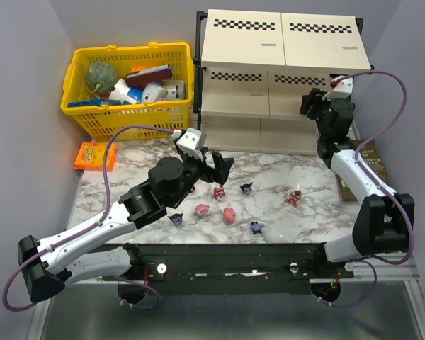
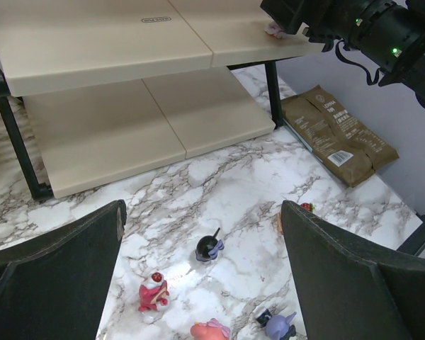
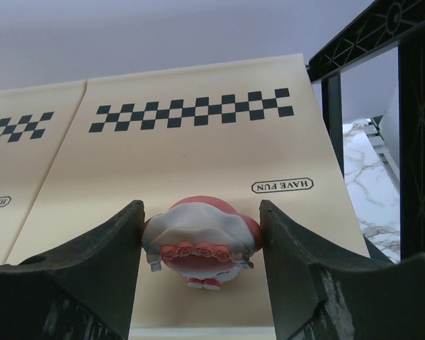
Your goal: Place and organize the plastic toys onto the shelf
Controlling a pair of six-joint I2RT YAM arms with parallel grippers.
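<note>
My right gripper [image 3: 200, 207] reaches into the shelf [image 3: 198, 142] at the right end of its middle board [image 1: 297, 95]. It is shut on a pink-and-white toy [image 3: 202, 237], whose feet are at the board; both fingers touch its sides. My left gripper [image 2: 202, 210] hangs open above the marble table, nothing between its fingers. Below it lie a dark purple-black toy [image 2: 210, 248], a pink-and-white toy [image 2: 153, 292], a red-pink toy [image 2: 210, 330] and another purple toy [image 2: 276, 326]. From above, several toys are scattered mid-table, among them a red-pink one [image 1: 229, 215] and a pink one [image 1: 293, 197].
A yellow basket [image 1: 127, 85] of larger items stands at the back left beside the shelf. An orange box [image 1: 95, 156] lies in front of it. A brown packet [image 2: 340, 134] lies on the table right of the shelf, under my right arm.
</note>
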